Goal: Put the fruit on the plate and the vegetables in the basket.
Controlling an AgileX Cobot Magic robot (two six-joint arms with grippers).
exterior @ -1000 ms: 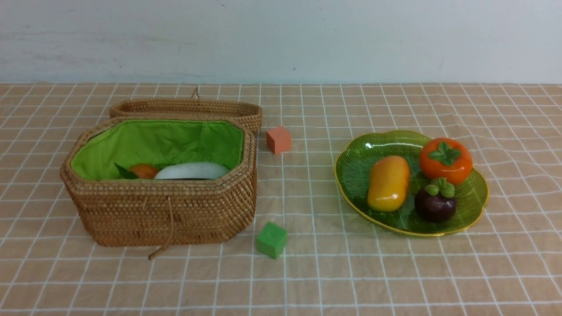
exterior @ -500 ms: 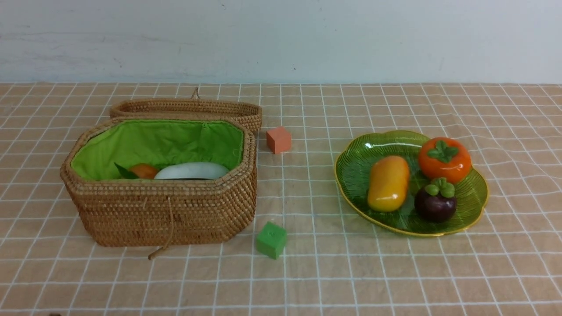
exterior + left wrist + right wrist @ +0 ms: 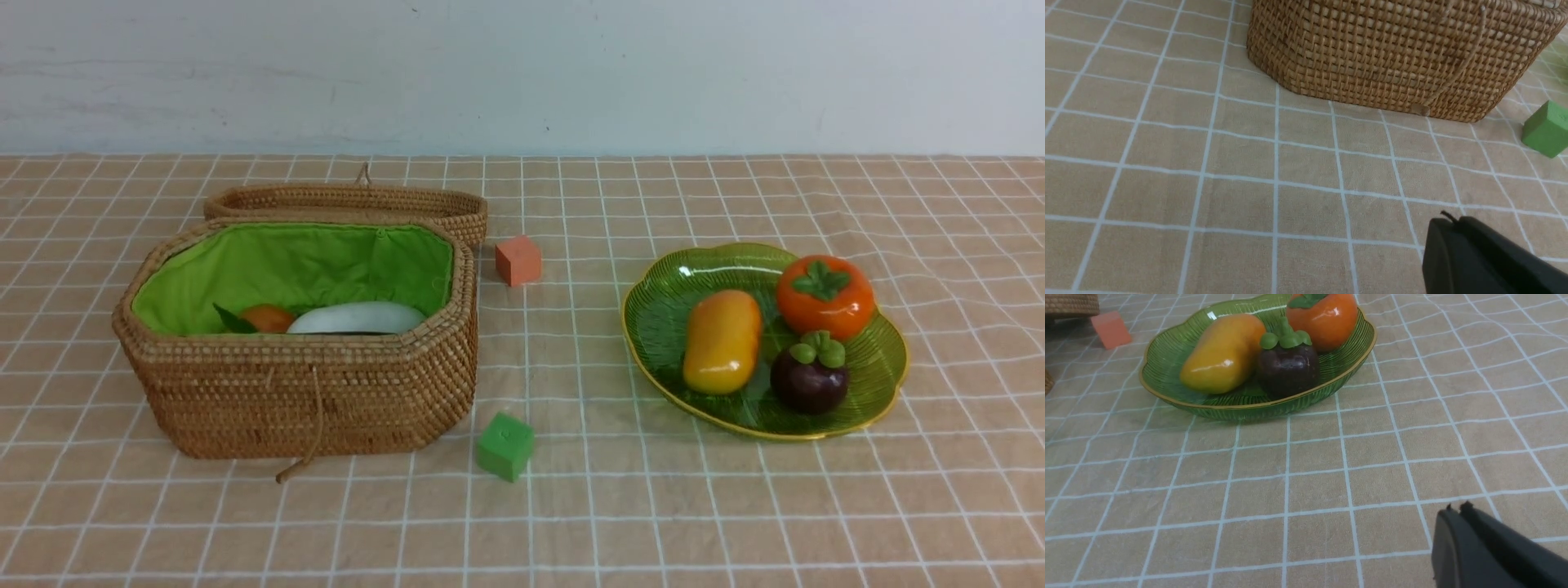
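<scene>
A: What is seen on the plate (image 3: 669, 327)?

B: Three shiny toy fruits are seen on it. A yellow-orange mango (image 3: 722, 341) is laid on the left half of the plate. Its long side is pointed from the front rim toward the back rim, tipped a little to the right. A round orange persimmon (image 3: 824, 298) with a green leaf top is set at the back right of the plate. A dark purple mangosteen (image 3: 810, 374) with a green cap is set in front of the persimmon, just beside the mango. Both caps are turned up.

A: How is the plate made?

B: It is made of see-through green glass with thin ribs, a wavy edge and a gold rim.

A: And the basket (image 3: 310, 392)?

B: It is placed well to the left of the plate. It is woven, brown and lined with bright green cloth. Its lid (image 3: 351, 200) is laid open behind it. A white radish (image 3: 357, 318) is laid inside, its long side running left to right. An orange mandarin (image 3: 266, 318) is seen just left of the radish. The eggplant cannot be made out.

A: What else is found on the surface (image 3: 571, 506)?

B: An orange cube (image 3: 518, 260) and a green cube (image 3: 505, 446) are found between the basket and the plate.

A: How are the tools kept?

B: The left tool (image 3: 1449, 222) is pressed shut with nothing in it, near the front of the basket. The right tool (image 3: 1457, 510) is pressed shut and bare too, in front of the plate.
</scene>
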